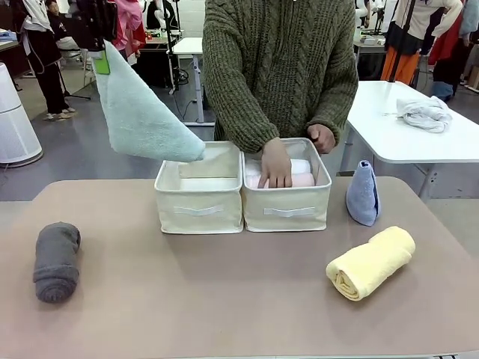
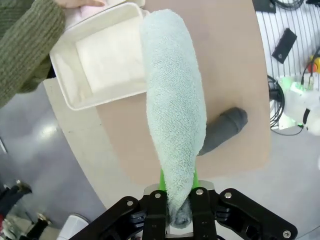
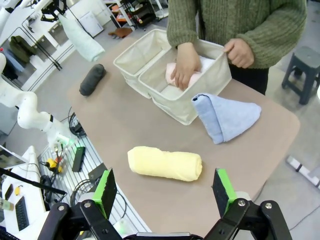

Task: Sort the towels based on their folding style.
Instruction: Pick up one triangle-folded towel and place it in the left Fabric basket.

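Hanging wide-end-down out front, the pale green terry cone towel [image 1: 142, 112] nears the rim of the left cream fabric bin [image 1: 198, 213]; left wrist, the left gripper [image 2: 180, 212] pinches its tip, so centre before lowering; right wrist, the right gripper [image 3: 165, 192] gapes empty above the yellow rolled towel [image 3: 165, 163].

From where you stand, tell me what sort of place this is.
Likely a robot lab or workshop: cables and gadgets lie on the slatted metal platform beside the table, and white work tables stand behind the person.
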### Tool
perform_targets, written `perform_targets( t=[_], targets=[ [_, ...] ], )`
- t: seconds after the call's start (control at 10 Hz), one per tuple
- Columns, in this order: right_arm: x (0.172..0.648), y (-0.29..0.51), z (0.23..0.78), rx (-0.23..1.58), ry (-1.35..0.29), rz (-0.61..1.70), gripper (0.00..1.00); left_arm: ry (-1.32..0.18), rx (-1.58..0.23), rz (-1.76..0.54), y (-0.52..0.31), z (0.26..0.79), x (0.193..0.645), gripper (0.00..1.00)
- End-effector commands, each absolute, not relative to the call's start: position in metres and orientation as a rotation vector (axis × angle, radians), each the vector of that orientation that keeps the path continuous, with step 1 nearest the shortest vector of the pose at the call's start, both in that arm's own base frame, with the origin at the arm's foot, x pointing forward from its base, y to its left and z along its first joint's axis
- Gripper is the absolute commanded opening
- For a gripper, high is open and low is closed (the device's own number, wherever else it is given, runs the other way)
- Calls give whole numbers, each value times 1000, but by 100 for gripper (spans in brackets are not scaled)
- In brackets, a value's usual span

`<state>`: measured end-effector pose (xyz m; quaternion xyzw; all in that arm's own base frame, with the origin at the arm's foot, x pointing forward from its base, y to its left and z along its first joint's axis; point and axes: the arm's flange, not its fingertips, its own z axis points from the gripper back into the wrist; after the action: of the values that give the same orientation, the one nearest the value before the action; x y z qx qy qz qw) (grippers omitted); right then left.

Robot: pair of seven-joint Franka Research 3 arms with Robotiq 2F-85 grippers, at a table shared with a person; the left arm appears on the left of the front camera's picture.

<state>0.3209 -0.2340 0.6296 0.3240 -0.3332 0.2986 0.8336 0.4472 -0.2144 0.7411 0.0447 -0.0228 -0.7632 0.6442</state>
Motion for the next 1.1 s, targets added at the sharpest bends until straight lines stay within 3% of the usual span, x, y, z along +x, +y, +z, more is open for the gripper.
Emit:
perform_targets(
  t=[0.0,0.6,1.0],
  targets=[
    [321,-235,628,698,-721,648,100,-71,97,-1709,-195,753,437,15],
    [321,-235,628,698,-721,648,100,-42,96,-1746,-213,738,448,15],
    [321,-235,628,698,-721,648,100,-43,85,-1726,-269,700,545,15]
  ],
)
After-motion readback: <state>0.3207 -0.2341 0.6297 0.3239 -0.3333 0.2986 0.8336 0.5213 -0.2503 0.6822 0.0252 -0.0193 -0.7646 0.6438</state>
